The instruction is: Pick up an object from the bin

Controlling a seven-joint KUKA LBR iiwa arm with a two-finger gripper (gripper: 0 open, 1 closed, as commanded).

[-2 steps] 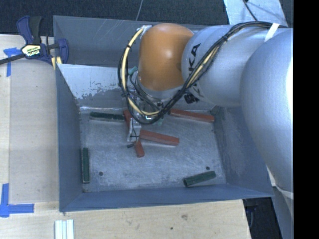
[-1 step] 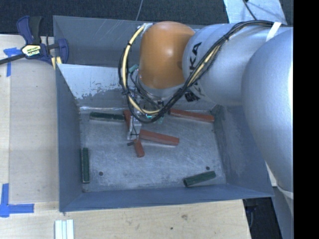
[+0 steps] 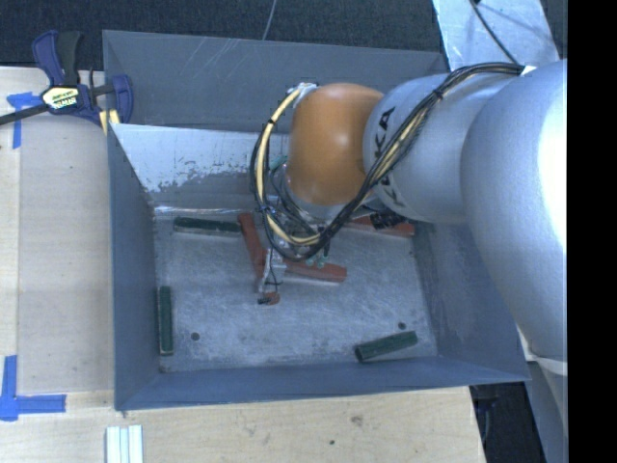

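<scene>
Bin (image 3: 125, 258), three dark green bars (image 3: 387, 345), three reddish-brown bars (image 3: 313, 271) beneath arm (image 3: 463, 143)

I see the bin (image 3: 130, 287) under soft, even light from above, and its back wall (image 3: 202, 152) catches a pale bright band near the top. The silver arm (image 3: 501, 162) glares along its upper edge, the orange cover (image 3: 328, 143) has a dull sheen, and shadow pools beneath them.

Reddish-brown bar (image 3: 253, 244) flat at mid bin floor (image 3: 222, 307), second reddish-brown bar (image 3: 318, 272) crosswise just right of it
</scene>
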